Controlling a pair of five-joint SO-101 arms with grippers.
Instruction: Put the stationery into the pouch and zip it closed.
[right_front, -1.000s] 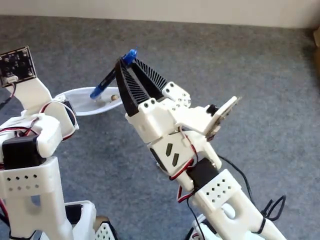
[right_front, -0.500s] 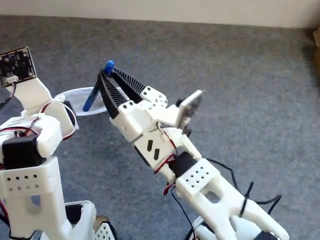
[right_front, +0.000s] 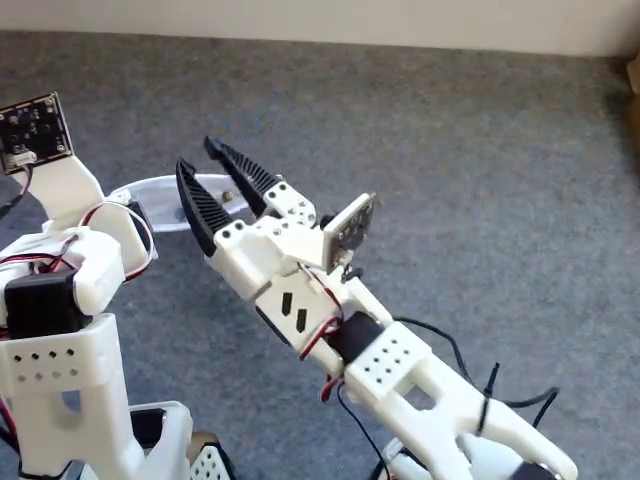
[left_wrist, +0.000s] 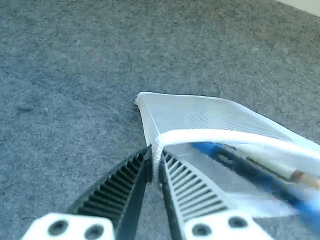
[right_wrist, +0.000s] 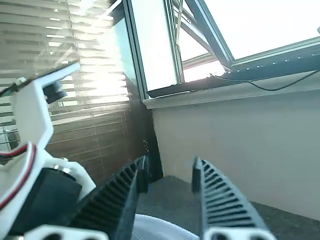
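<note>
The white mesh pouch (right_front: 150, 188) lies open on the grey carpet at the far left. My left gripper (left_wrist: 155, 157) is shut on its white rim (left_wrist: 210, 136) and holds the mouth up. Inside the pouch lie a blue pen (left_wrist: 240, 165) and a pale pencil-like stick (left_wrist: 280, 170) with a brown end. My right gripper (right_front: 197, 153) hangs just above the pouch mouth, open, with nothing between its black ribbed fingers (right_wrist: 220, 200). The pouch rim (right_wrist: 150, 225) curves below those fingers in the right wrist view.
The left arm's white body (right_front: 70, 260) stands close beside the pouch and right next to the right gripper. Grey carpet (right_front: 480, 160) stretches free to the right and back. Black cables (right_front: 500, 400) trail by the right arm's base.
My right gripper swung left and down over the pouch with the blue pen, then opened. The pen left its fingers and now lies in the pouch. The left arm stayed still.
</note>
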